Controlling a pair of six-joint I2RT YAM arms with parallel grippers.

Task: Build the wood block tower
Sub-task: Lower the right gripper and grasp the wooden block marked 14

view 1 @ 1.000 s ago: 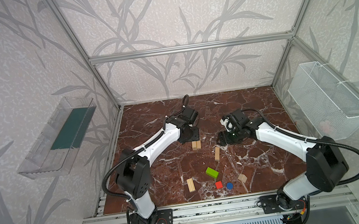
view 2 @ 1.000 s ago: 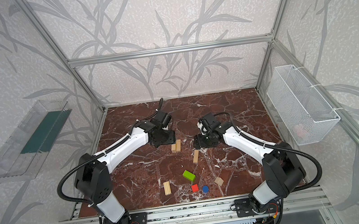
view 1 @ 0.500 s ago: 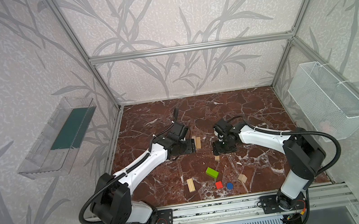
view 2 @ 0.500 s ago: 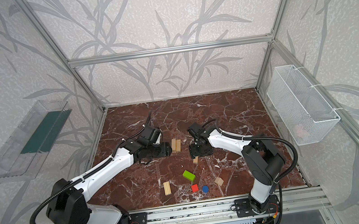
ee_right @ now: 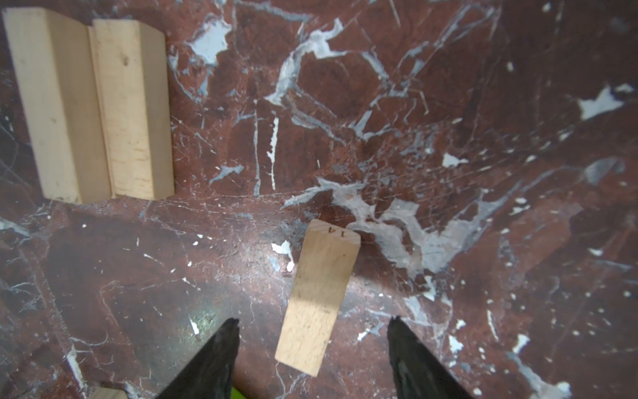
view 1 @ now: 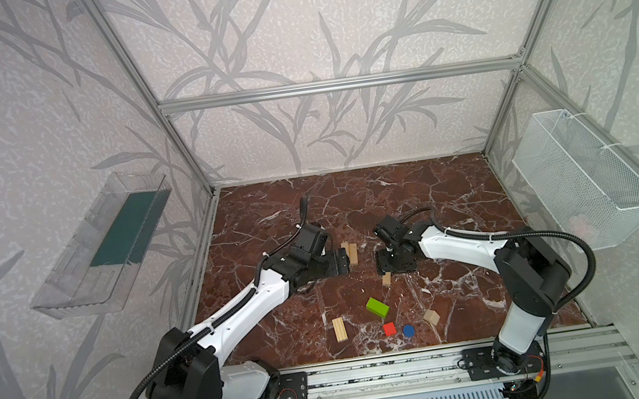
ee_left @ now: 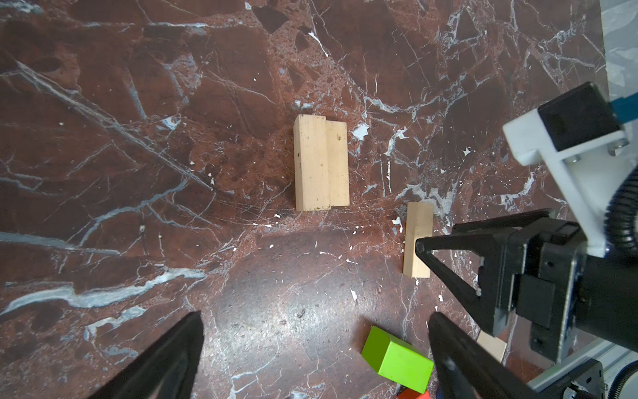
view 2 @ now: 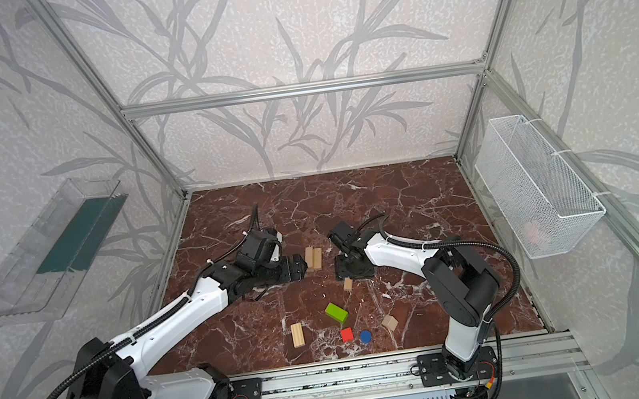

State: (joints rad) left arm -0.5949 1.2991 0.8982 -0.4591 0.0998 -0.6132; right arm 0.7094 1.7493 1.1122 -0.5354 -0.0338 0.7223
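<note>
Base-laying, it seemed: left fingers gaped wide and empty before the paired planks, right fingers straddled the lone plank, half-spread, needing only to close and lift.

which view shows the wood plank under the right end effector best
Right wrist view: the wood plank lies whole and close. Left wrist view shows it partly covered; both top views show only its tip.

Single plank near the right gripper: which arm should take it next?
Right. The right gripper hangs open over the single plank, a finger either side. The left gripper, open and empty, faces the plank pair instead.
</note>
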